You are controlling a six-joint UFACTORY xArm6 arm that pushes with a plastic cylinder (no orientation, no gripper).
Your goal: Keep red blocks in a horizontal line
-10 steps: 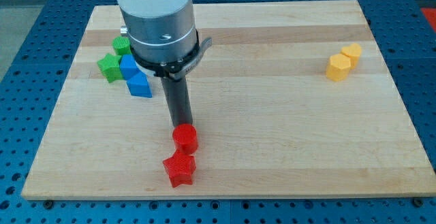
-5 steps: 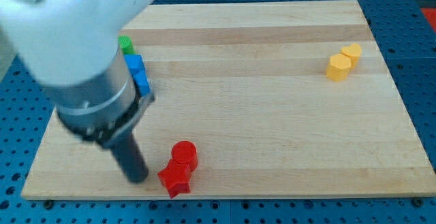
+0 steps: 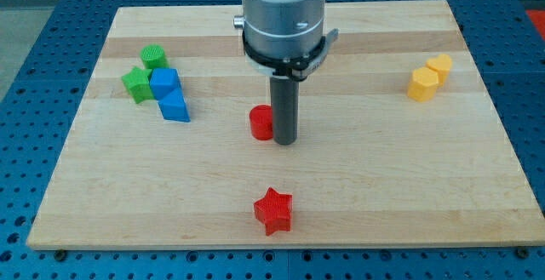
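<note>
In the one camera view, the wooden board (image 3: 358,186) lies on a blue perforated table (image 3: 25,76) and carries every block; no bin, tray or other container shows. My tip (image 3: 284,141) rests on the board near its middle, touching the right side of the red cylinder (image 3: 261,122); the arm ends in a plain rod, so there are no jaws to be open or closed. The red star (image 3: 273,210) lies well apart from the cylinder, near the view's bottom edge and almost straight below it, so the two reds stack vertically. At the view's upper left cluster a green cylinder (image 3: 154,57), a green star (image 3: 134,83), a blue cube (image 3: 163,82) and a blue block (image 3: 174,107). At the upper right two yellow blocks (image 3: 421,84) (image 3: 440,66) touch
</note>
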